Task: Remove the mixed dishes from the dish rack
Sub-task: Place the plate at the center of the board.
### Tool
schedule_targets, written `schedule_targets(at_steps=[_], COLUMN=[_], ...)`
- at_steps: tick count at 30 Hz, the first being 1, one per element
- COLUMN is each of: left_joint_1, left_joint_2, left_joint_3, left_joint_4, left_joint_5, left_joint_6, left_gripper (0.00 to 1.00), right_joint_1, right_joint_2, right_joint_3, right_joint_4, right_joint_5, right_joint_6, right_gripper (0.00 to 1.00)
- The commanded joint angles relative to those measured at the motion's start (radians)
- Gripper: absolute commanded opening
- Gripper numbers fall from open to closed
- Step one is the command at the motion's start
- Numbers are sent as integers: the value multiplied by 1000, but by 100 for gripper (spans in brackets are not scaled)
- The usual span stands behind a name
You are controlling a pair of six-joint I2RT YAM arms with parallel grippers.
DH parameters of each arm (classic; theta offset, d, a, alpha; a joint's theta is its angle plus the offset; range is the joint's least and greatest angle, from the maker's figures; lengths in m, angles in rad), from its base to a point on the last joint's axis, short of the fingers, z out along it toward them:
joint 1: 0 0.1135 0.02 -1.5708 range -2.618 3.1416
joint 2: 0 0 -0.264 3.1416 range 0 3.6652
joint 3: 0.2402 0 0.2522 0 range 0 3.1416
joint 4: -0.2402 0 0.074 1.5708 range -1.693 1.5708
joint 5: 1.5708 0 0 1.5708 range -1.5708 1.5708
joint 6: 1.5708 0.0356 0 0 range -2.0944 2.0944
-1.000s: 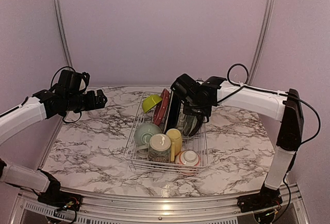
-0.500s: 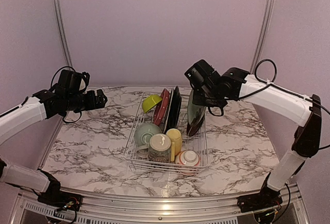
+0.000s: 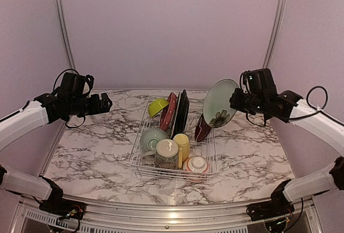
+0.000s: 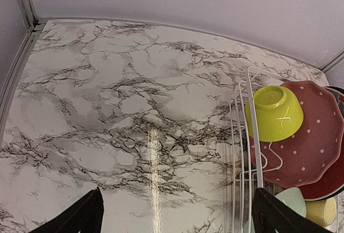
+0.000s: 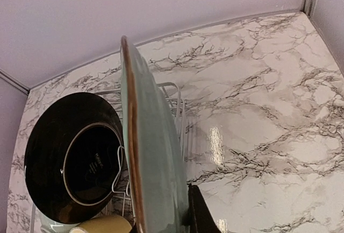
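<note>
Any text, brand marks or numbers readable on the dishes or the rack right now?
Black plate, underside: a small pale stamp near the centre, too small to read.
Grey-green plate and dish rack: no text visible.
Nothing else in any view carries writing.

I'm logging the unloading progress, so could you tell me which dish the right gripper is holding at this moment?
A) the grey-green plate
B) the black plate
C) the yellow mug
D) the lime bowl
A: the right gripper is clamped on the rim of the grey-green plate, held on edge above the dish rack, while the lime bowl, yellow mug and black plate sit in the rack.
</note>
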Motion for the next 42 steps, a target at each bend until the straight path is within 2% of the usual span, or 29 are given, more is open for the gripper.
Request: schedule_targets(at_steps=[1, 6, 11, 17, 23, 35, 39, 42], left_joint_1=[-7, -14, -25, -30, -31, -39, -41, -41], left_joint_2=[9, 23, 25, 10, 10, 5, -4, -3], left_joint_3=[17, 26, 28, 25, 21, 4, -2, -5], left_joint_4=[9, 12, 11, -12, -13, -5, -10, -11], left_joint_5=[4, 11, 8, -21, -17, -12, -26, -31], left_joint_6=[-3, -5, -8, 2, 1, -2, 2, 4], left_gripper=[99, 99, 99, 99, 99, 99, 99, 99], right_joint_1=[-222, -409, -493, -668, -695, -698, -698, -698], right_joint_2=[-165, -196, -192, -108, 14, 358, 436, 481], right_joint_3=[-82, -183, -236, -335, -340, -292, -273, -261], right_joint_4=[307, 415, 379, 525, 566, 721, 734, 707], right_joint_5=[-317, -601, -484, -644, -629, -672, -663, -646], right_joint_6=[-15, 72, 125, 180, 133, 64, 39, 0], right_gripper=[0, 0, 0, 0, 0, 2, 9, 18])
